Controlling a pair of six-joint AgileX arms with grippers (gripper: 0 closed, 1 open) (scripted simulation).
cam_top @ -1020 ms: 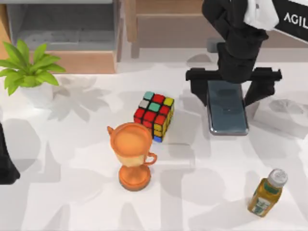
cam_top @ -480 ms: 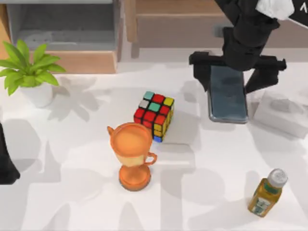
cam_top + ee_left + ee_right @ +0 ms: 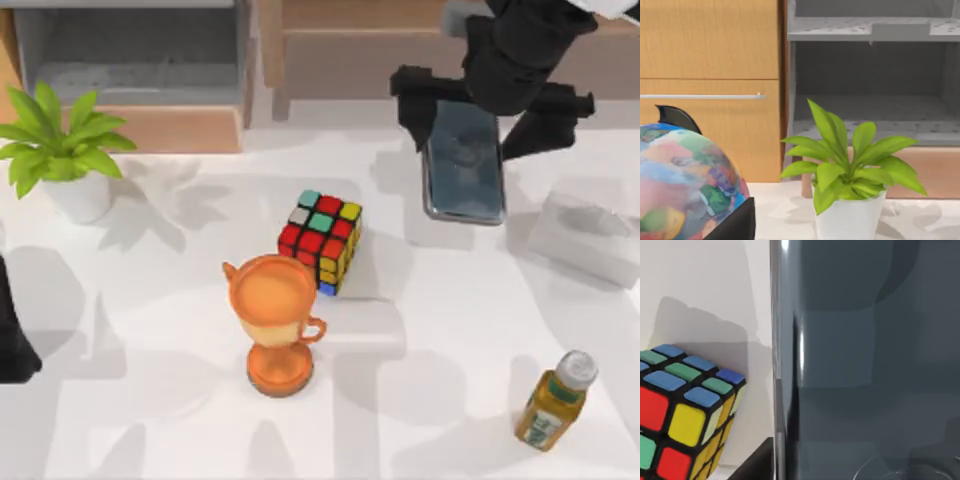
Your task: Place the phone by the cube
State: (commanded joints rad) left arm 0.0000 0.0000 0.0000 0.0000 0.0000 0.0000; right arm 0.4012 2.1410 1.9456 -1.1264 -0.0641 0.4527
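While the right gripper [image 3: 487, 95] hangs at about 1 o'clock of the top view, its dark fingers sit either side of the phone [image 3: 462, 160], jaws closed across the slab's short width near its far end, so the long body trails toward 6 o'clock below the wrist. Phone's shadow on the white table [image 3: 150, 400] lies apart from it, so I judge it is lifted clear, not resting. Holding it by the narrow sides keeps the flat face level, ready to lay down flat. Cube [image 3: 321, 240] sits near centre, toward 8 o'clock of the phone and well apart from it; the orange trophy cup [image 3: 275, 320] stands just beside the cube at its 7 o'clock, so that side is taken and open table lies on the cube's 3 o'clock side. Right wrist view: phone [image 3: 870, 360] glossy and close, cube [image 3: 685, 410] beside its edge. Tissue box [image 3: 590, 235] at 3 o'clock, bottle [image 3: 555, 400] at 5 o'clock, plant [image 3: 60, 150] at 10 o'clock. Left arm parked at the left edge, 8 o'clock; jaw state cannot be told. Carry not yet done.
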